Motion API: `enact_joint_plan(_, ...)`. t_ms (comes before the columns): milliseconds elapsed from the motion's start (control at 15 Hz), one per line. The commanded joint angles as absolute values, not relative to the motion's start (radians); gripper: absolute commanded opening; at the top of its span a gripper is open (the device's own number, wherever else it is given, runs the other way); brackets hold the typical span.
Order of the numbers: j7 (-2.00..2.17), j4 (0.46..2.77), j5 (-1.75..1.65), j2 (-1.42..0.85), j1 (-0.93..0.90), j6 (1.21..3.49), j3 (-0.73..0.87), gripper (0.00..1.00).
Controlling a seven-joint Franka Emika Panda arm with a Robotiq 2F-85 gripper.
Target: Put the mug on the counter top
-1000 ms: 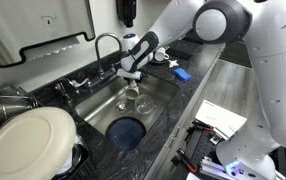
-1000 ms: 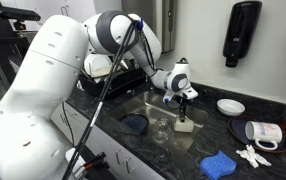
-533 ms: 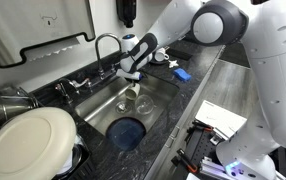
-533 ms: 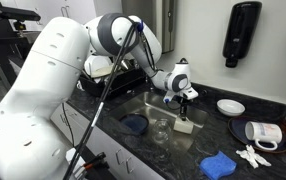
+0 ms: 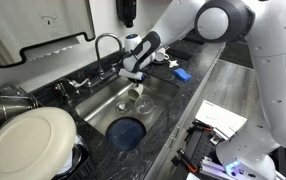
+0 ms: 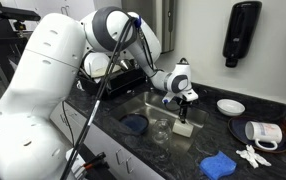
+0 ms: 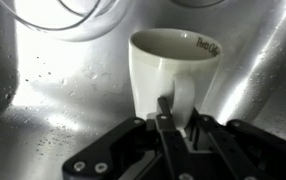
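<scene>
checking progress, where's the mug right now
In both exterior views the mug is in the steel sink under the gripper, beside a clear glass cup.

Glare in the sink, even room light outside.
In the wrist view the steel sink (image 7: 33,90) blazed white at both sides, the mug (image 7: 173,70) was softly lit with a shaded inside, and the jaws were dark and blurred. In both exterior views the glossy counter (image 5: 198,85) (image 6: 208,135) carried pale reflections; detail was coarse.

White plate (image 5: 28,140); blue sponge (image 6: 220,163); white bowl (image 6: 230,106); black wall dispenser (image 6: 240,33).
</scene>
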State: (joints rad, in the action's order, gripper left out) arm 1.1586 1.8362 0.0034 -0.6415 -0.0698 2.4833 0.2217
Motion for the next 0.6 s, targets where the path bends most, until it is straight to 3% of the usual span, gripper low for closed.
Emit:
enact_joint_plan(0, 1.118, 2.003, 0.082, -0.495, -0.005, 2.498, 0.195, 0.04)
enact_joint_plan(533, 0.908, 2.048, 0.501, -0.467, 0.221, 2.476, 0.119, 0.04)
